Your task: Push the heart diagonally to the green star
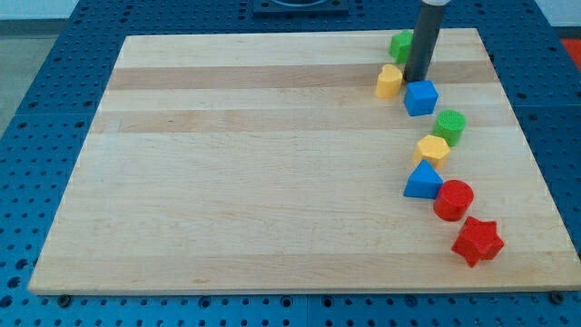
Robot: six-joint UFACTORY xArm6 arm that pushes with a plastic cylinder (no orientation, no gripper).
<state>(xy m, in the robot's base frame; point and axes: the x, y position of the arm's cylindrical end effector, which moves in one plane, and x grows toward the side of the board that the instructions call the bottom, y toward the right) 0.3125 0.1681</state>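
Observation:
The yellow heart (388,82) lies near the view's top right of the wooden board (254,163). A green block (400,44), apparently the star, sits just above it and is partly hidden behind my rod. My tip (417,80) rests just right of the heart, close to it. It is directly above the blue cube (420,97) and below the green block. I cannot tell whether the tip touches the heart.
Below the cube, a line of blocks runs down the right side: a green cylinder (449,125), a yellow hexagon (432,149), a blue triangular block (423,181), a red cylinder (453,200) and a red star (477,241). The board's top edge is close behind the green block.

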